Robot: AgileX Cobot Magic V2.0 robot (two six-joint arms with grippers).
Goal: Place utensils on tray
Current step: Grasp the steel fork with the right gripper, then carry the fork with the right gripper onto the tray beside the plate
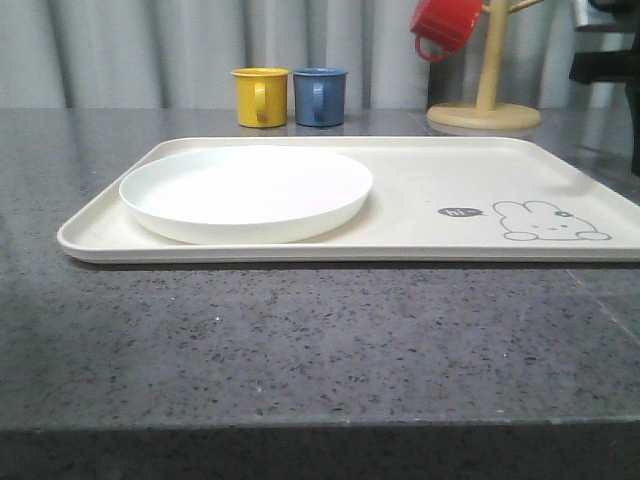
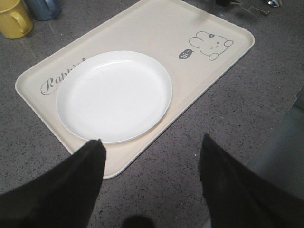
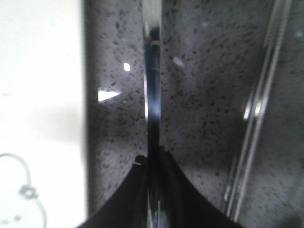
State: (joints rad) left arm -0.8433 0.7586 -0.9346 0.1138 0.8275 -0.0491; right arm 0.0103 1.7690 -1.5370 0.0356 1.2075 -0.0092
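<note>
Speckled dark grey stone countertop [image 1: 300, 350] carried the cream tray [image 1: 430, 170], with grey curtain folds behind. A round white plate [image 1: 245, 192] sat on the tray's left half; the rabbit drawing [image 1: 548, 222] marked the near right corner, and that right half was bare. Yellow cup [image 1: 260, 96] and blue cup [image 1: 320, 96] stood side by side beyond the far rim. A red cup [image 1: 445, 24] hung on the wooden mug stand [image 1: 485, 100] at far right.

Left gripper [image 2: 149, 161] hovered above the tray's near-left edge, fingers spread wide, holding nothing.

Right gripper [image 3: 153, 190] was pressed together on a slim shiny utensil handle [image 3: 152, 95], low over the countertop just right of the tray's right rim. Blur hid the head end, so I could not tell fork from spoon. The chopsticks [image 3: 259, 109] lay parallel on the stone further right, apart from the gripped piece. In the left wrist view, a cluster of metal cutlery [image 2: 251, 7] showed on the counter past the rabbit corner.

Judgement: the step in hand was the grasp and lift of the first utensil; none was yet on the tray. To do it well, confirm the pinch sits square across the thin handle, lift straight so it does not swivel, clear the low rim, then lower it flat onto the bare right half, away from the plate. A polished, narrow handle may slip or rotate.
</note>
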